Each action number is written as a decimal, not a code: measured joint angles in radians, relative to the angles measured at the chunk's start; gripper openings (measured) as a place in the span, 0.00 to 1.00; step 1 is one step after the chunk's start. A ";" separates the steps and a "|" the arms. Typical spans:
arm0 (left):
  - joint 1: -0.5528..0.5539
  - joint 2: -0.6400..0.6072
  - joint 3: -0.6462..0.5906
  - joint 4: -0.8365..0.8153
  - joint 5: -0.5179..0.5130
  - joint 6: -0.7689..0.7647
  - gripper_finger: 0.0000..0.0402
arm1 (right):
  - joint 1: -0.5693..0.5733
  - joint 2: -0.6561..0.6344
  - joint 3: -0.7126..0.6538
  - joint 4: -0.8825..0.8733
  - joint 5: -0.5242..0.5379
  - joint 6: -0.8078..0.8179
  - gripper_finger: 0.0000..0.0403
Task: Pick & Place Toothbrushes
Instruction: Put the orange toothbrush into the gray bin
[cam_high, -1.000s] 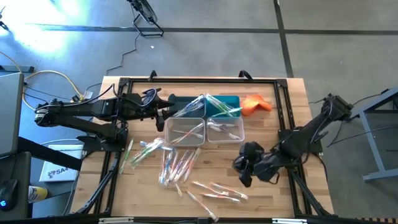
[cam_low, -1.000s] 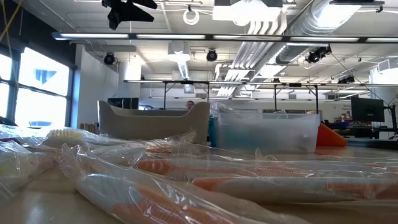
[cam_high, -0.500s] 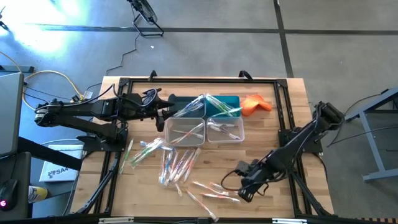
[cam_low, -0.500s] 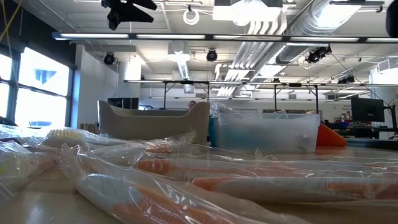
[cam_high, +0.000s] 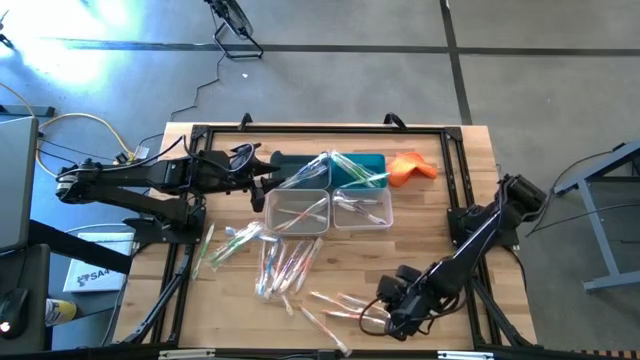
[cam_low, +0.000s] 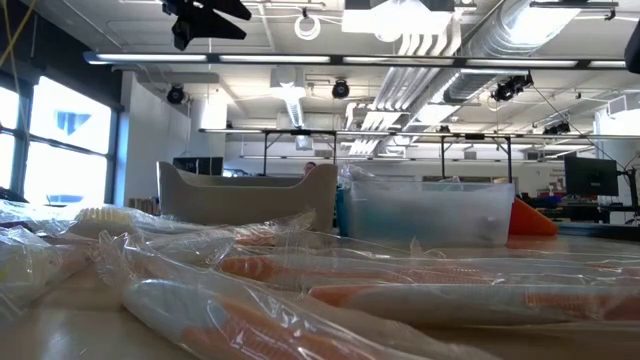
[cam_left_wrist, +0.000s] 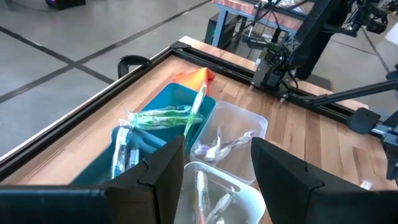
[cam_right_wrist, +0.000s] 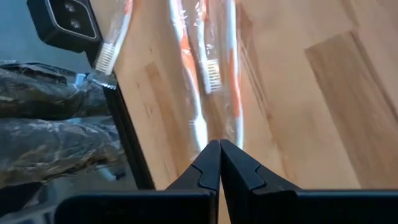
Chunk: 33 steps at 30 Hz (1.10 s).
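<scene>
Partly done, judging by the layout: some toothbrushes (cam_high: 345, 178) already in the bins (cam_high: 330, 208) near the desk's (cam_high: 440, 240) far edge, many loose ones toward the near edge. Right claw (cam_high: 385, 318), fingers together, over the orange-handled pair (cam_right_wrist: 205, 74). Left claw (cam_left_wrist: 214, 168) apart above the bins.

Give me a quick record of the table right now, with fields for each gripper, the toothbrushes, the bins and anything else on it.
left gripper: open, waiting over the bins at the back left of the table
right gripper: shut, empty, low over the orange toothbrushes near the front edge
loose toothbrushes: wrapped, scattered on the wooden table in front of the bins
clear bins: two, side by side, a few toothbrushes in each
teal bin: behind the clear bins, holds green toothbrushes
orange cloth: right of the teal bin
</scene>
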<state>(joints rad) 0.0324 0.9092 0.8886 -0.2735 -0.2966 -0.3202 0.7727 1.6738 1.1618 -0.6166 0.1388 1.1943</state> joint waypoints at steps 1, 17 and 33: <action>0.000 0.000 0.000 0.000 0.000 0.000 0.45 | 0.000 0.002 0.000 0.002 0.008 -0.007 0.01; 0.000 0.029 -0.001 -0.025 0.000 0.000 0.45 | -0.003 0.002 0.000 -0.015 0.068 -0.017 0.32; 0.000 0.042 0.000 -0.022 0.000 0.000 0.45 | 0.006 0.144 0.000 0.030 0.122 -0.014 0.38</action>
<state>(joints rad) 0.0326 0.9512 0.8890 -0.2951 -0.2966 -0.3202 0.7785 1.8180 1.1614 -0.5864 0.2607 1.1804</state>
